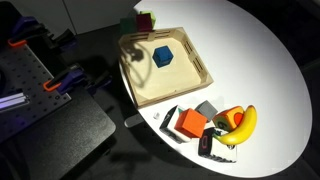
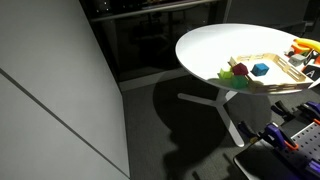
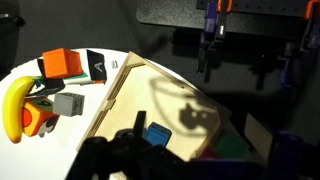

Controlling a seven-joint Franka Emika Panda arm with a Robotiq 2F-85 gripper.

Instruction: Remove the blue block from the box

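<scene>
The blue block (image 1: 163,57) lies flat inside the light wooden box (image 1: 195,50), near its middle. It also shows in the box in an exterior view (image 2: 260,69). In the wrist view the blue block (image 3: 157,134) sits low in the picture on the floor of the box (image 3: 130,95). My gripper (image 3: 152,140) is a dark shape along the bottom edge, above the box. One finger stands just left of the block and is apart from it. The jaws look spread and hold nothing. The gripper casts a shadow on the box floor.
An orange block (image 1: 188,123), a grey block (image 1: 207,109), a banana (image 1: 245,122) and a black item (image 1: 210,146) lie on the white round table (image 1: 270,70) beyond one rim. Green and red blocks (image 1: 140,22) sit at the opposite rim. A clamp-covered black board (image 1: 30,80) stands beside the table.
</scene>
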